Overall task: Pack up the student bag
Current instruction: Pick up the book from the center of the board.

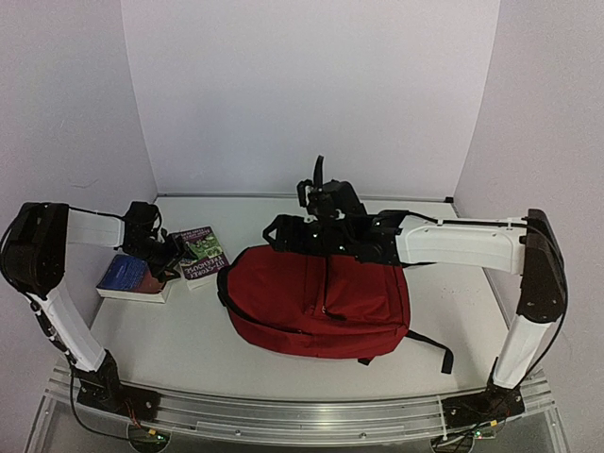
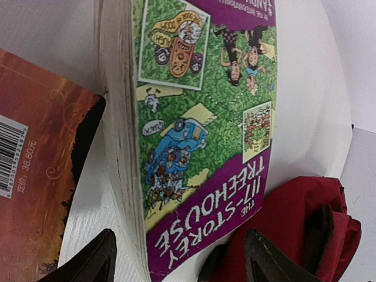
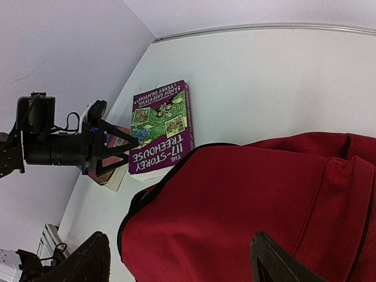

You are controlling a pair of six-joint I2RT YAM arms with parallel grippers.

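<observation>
Left gripper (image 2: 181, 255) straddles the paperback (image 2: 200, 147) edge beside student bag (image 2: 294, 229).

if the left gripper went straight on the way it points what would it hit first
Probably the Treehouse book: in the left wrist view its near edge lies between the open jaws of the left gripper. The student bag sits beside that line; depth is unclear.

White links, black joints and thin black cables on left arm (image 1: 68, 326) and right arm (image 1: 460, 243).
</observation>
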